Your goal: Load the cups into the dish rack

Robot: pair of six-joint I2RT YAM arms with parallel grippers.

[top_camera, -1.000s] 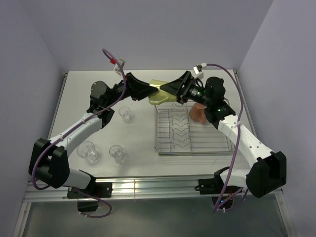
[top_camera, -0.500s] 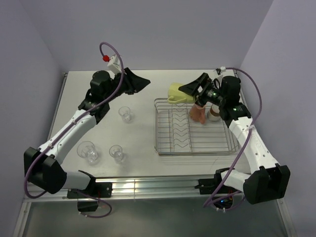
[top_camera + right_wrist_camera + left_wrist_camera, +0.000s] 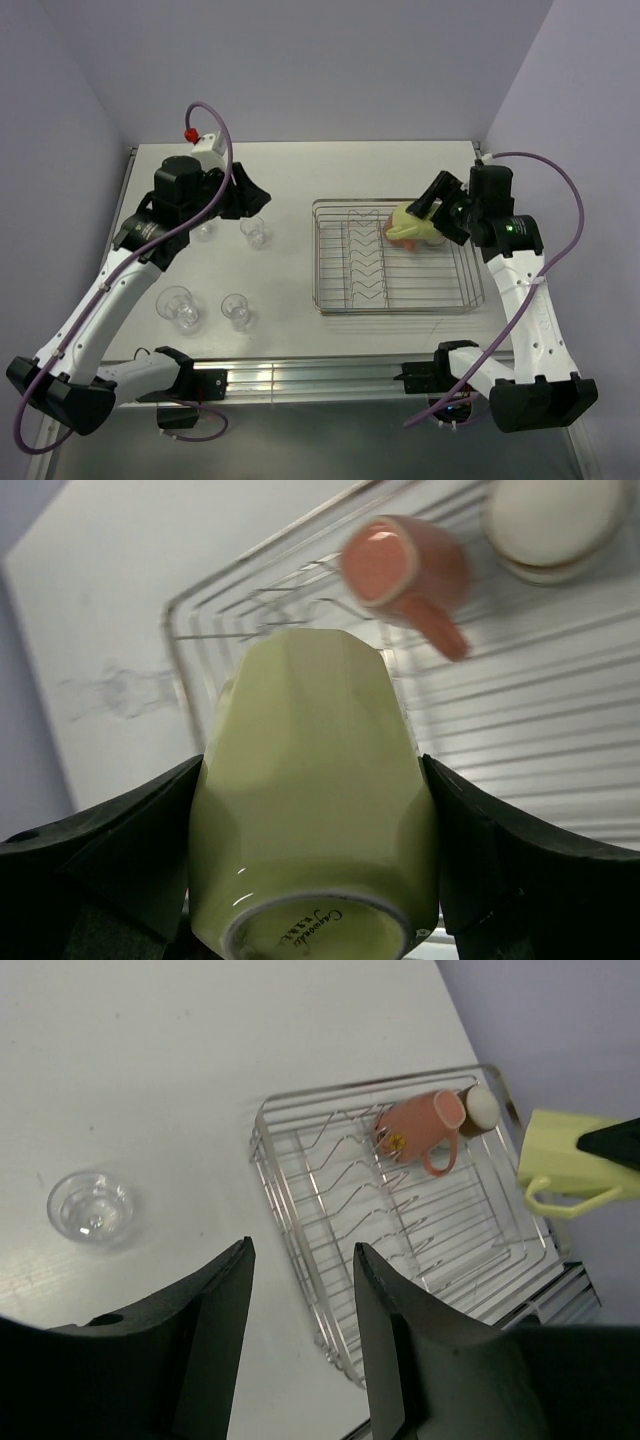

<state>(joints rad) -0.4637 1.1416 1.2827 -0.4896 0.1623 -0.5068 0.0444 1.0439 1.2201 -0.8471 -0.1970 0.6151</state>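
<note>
One yellow-green mug (image 3: 312, 780), clamped in the right tool (image 3: 425, 213), hangs directly over the dish rack (image 3: 420, 280). Left tool (image 3: 302, 1340) gapes empty.

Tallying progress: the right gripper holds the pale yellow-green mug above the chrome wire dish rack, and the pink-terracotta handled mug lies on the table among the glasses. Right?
No: the pink-terracotta handled mug lies on its side inside the chrome wire dish rack, not on the table; the left wrist view shows it. The rest holds.
</note>
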